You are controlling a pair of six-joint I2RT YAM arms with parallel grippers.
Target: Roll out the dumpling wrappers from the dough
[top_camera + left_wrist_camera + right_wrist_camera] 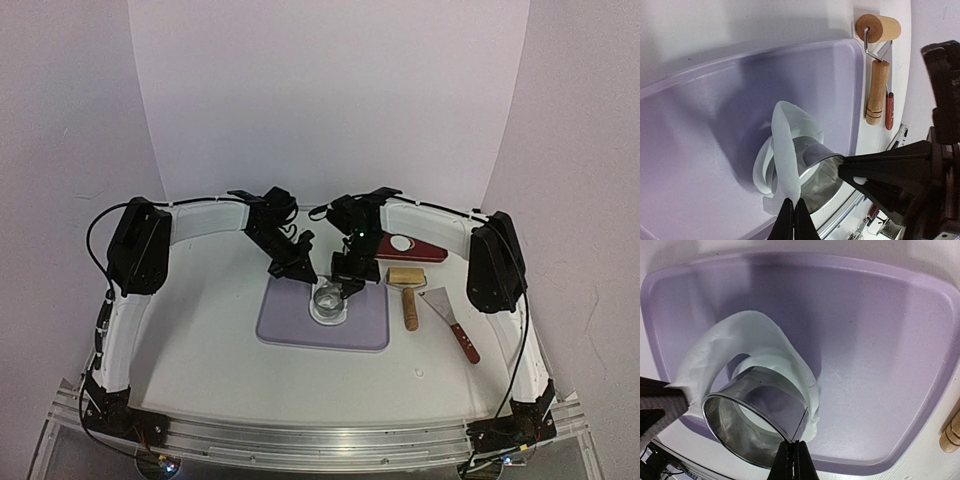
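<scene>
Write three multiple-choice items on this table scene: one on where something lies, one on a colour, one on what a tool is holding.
1. Where does the wooden roller lie relative to the purple mat?
A. on it
B. on the table, to its right
C. behind it

2. What colour is the handle of the scraper?
A. blue
B. green
C. red

3. What does the right tool hold?
A. the rim of the metal ring
B. the roller
C. nothing, it is open

Answers:
1 B: the top view shows the roller on bare table just past the mat's right edge.
2 C: the handle is plainly red in the top view.
3 A: the right wrist view shows the tool shut on the ring's wall.
</scene>
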